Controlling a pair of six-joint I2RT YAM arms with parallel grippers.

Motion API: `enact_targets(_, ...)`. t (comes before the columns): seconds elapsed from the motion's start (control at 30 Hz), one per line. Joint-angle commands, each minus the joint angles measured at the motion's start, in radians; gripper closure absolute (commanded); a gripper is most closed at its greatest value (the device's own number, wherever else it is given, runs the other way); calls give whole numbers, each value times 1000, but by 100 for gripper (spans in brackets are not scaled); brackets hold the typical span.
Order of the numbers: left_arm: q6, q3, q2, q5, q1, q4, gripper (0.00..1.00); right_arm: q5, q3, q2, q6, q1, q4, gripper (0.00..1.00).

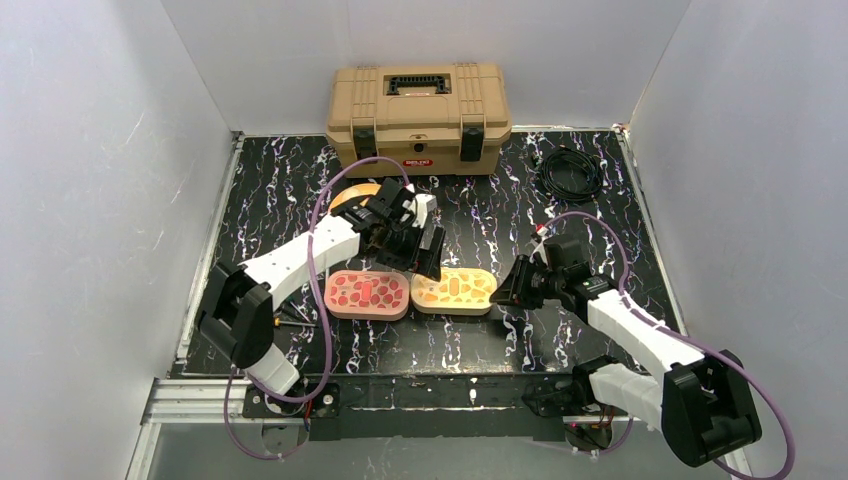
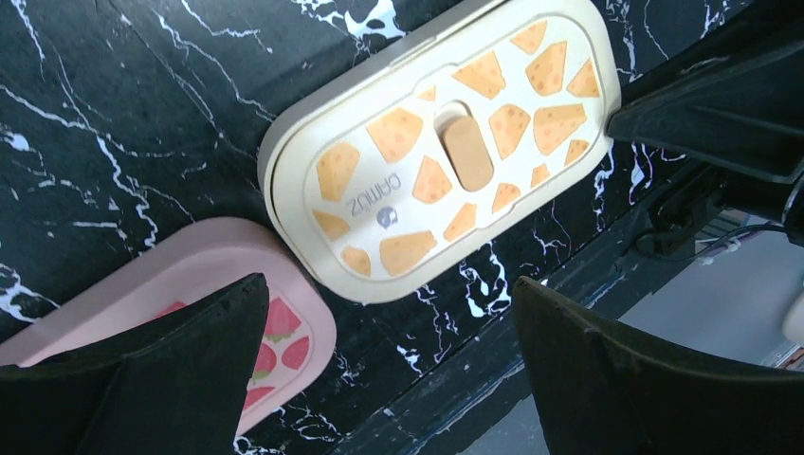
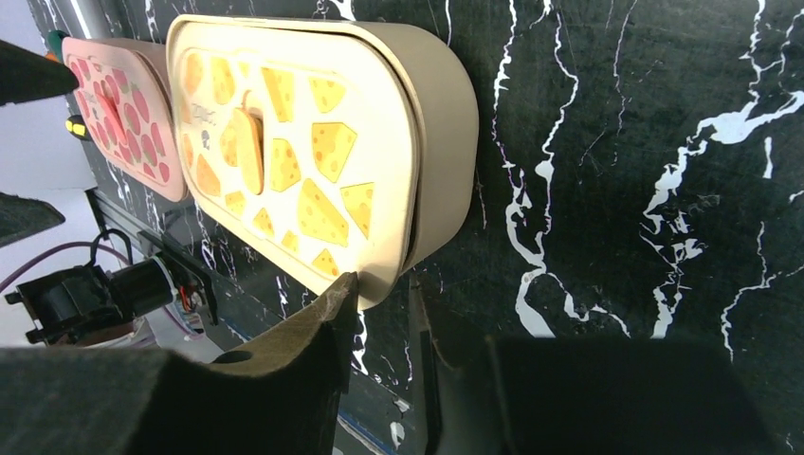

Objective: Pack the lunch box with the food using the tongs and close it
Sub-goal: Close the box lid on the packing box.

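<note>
A cream lunch box with a cheese-print lid lies shut beside a pink strawberry-print box. My right gripper is at the cream box's right end. In the right wrist view its jaws stand narrow, pinching the lid's rim at the corner. My left gripper hovers over the gap between the two boxes, wide open with nothing held between its fingers. The food is hidden, and I cannot make out the tongs.
A tan toolbox stands at the back centre. A coiled black cable lies back right. Part of an orange plate shows behind the left arm. White walls close in both sides.
</note>
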Motion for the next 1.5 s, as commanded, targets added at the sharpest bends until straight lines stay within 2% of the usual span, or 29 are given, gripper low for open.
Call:
enact_targets(0.0, 42, 75, 64, 8, -4, -55, 2, -3, -26, 23, 8, 2, 55, 68)
enact_targets(0.4, 92, 82, 127, -72, -3, -67, 2, 19, -61, 36, 44, 1, 116, 72)
enact_targets(0.53, 112, 88, 144, -38, -4, -60, 3, 27, -62, 27, 53, 2, 122, 70)
enact_targets(0.7, 129, 84, 176, 44, -4, -27, 16, 42, -50, 0, 50, 2, 95, 63)
enact_targets(0.97, 132, 107, 233, 94, -4, -7, 19, 57, -52, -34, 55, 2, 84, 60)
enact_targets(1.13, 83, 95, 231, 153, -8, 23, 20, 76, -51, -62, 49, 2, 54, 60)
enact_targets(1.23, 42, 83, 222, 209, -11, 62, 21, 105, -45, -86, 44, 2, 28, 58)
enact_targets(1.3, 28, 73, 215, 225, -13, 79, 20, 118, -39, -100, 35, 2, 4, 53)
enact_targets(1.47, 57, 72, 196, 166, -13, 28, 9, 132, -28, -133, -3, 2, -88, 44)
